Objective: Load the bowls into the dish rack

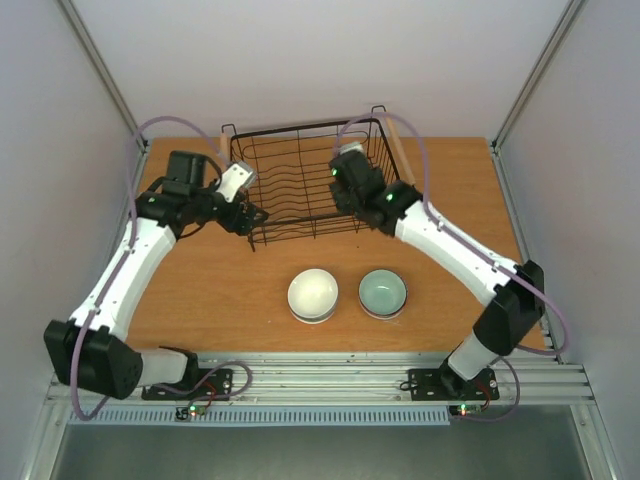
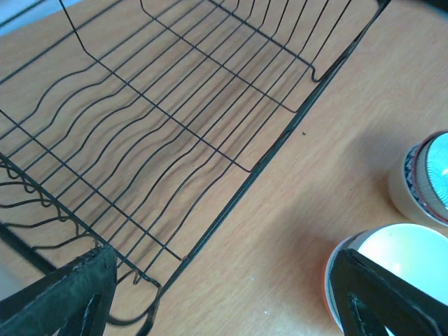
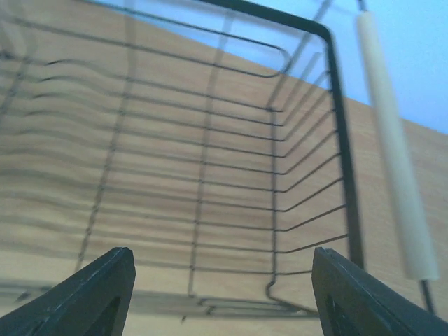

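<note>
The black wire dish rack (image 1: 300, 185) stands at the back middle of the table, with nothing in it. Two stacks of bowls sit in front of it: a white bowl (image 1: 313, 294) on top of one, a pale mint bowl (image 1: 382, 293) on top of the other. In the left wrist view the white bowl (image 2: 399, 252) sits in an orange one, and the mint bowl (image 2: 437, 164) sits in a blue-patterned one. My left gripper (image 1: 256, 214) is open and empty at the rack's front left corner (image 2: 150, 294). My right gripper (image 1: 348, 175) is open and empty above the rack's right part (image 3: 210, 175).
The rack's light wooden handles run along its left end (image 1: 228, 150) and right end (image 1: 392, 140); the right one also shows in the right wrist view (image 3: 392, 147). Pale walls close in the table on the left, right and back. Bare wood lies around the bowls.
</note>
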`<state>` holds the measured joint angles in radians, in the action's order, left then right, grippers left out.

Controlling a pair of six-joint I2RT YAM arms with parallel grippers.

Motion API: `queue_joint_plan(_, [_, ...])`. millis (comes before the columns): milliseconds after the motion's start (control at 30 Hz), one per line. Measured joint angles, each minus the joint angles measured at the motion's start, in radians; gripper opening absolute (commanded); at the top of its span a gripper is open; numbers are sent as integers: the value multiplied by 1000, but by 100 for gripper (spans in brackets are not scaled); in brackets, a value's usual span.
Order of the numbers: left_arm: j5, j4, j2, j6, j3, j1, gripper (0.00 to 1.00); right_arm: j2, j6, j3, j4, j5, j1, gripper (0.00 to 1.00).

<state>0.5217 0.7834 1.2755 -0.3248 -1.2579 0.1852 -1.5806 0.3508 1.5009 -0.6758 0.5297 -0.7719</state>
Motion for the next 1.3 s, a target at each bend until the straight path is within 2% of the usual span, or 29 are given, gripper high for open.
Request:
queue_joint_plan(133, [-65, -6, 90, 0, -25, 55, 83, -94, -12, 105, -34, -44, 133, 75])
queue_joint_plan(433, [-129, -17, 266, -2, -78, 92, 81, -372, -2, 364, -133, -199, 283, 66])
queue_joint_plan(567, [-148, -34, 281, -7, -84, 92, 81, -467, 5, 440, -168, -239, 325, 52])
queue_joint_plan(700, [-174, -42, 282, -19, -84, 92, 81, -532, 5, 446, -201, -259, 347, 39])
queue_joint_plan(800, [-193, -53, 282, -24, -80, 92, 81, -531, -2, 393, -206, -278, 347, 34])
queue_joint_plan(1100, [-243, -108, 257, -31, -28, 97, 81, -351, -43, 135, -178, -318, 333, 34])
queue_joint_plan(1300, [-249, -109, 255, -27, 1, 97, 81, -237, -62, 83, -178, -317, 305, 35])
